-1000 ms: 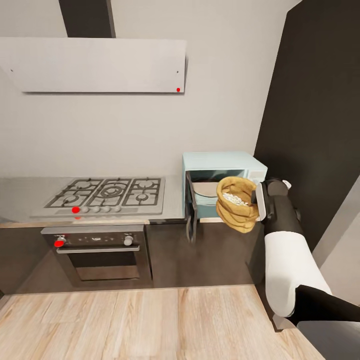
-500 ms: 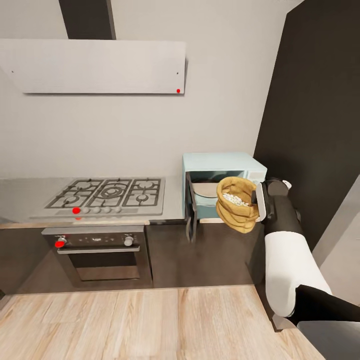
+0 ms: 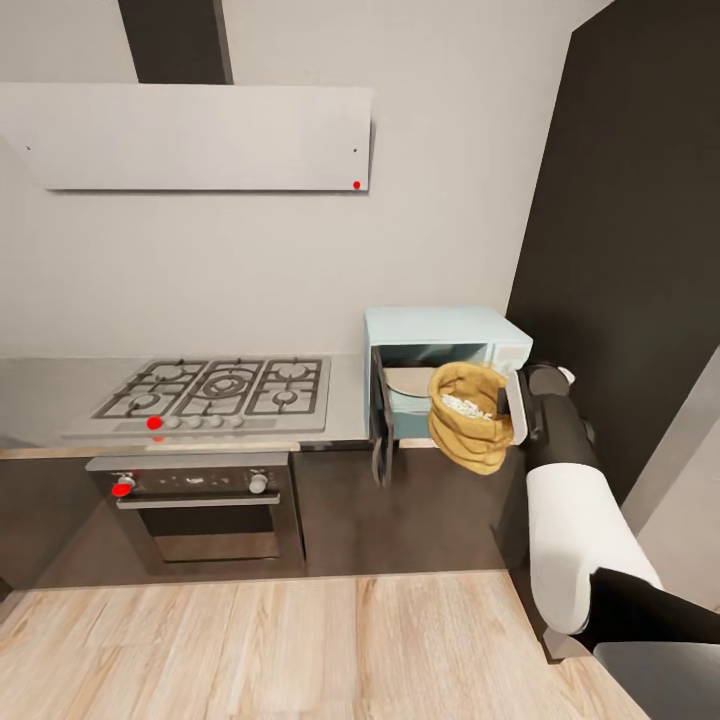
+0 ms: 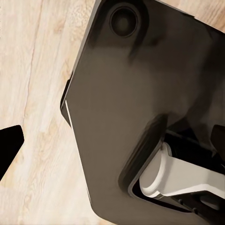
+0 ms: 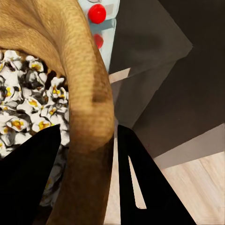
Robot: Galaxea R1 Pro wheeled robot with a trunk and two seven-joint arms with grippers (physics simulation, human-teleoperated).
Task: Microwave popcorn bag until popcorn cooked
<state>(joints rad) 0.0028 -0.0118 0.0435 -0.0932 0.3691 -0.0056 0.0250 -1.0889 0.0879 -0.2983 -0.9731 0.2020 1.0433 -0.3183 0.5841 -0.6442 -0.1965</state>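
Observation:
The popcorn bag (image 3: 470,430), a tan burlap sack, hangs upright in front of the microwave's open mouth. My right gripper (image 3: 510,405) is shut on its right wall. Whitish popcorn (image 3: 462,405) shows in the sack's mouth. The pale blue microwave (image 3: 445,325) stands on the grey countertop (image 3: 345,400), and its dark door (image 3: 381,425) is swung open to the left. In the right wrist view the black fingers (image 5: 140,178) pinch the bag's wall (image 5: 89,93), with popcorn (image 5: 28,103) beside them. In the left wrist view one dark fingertip (image 4: 9,147) shows over the wooden floor (image 4: 37,70).
A gas hob (image 3: 215,390) lies on the worktop left of the microwave, above a built-in oven (image 3: 200,505). A flat hood (image 3: 190,135) hangs on the wall. A tall dark cabinet (image 3: 630,250) stands close on the right. The robot's dark base (image 4: 140,93) is below the left arm.
The bag and my right gripper have shifted slightly left and lower, closer to the microwave's opening. The view has also shifted a little.

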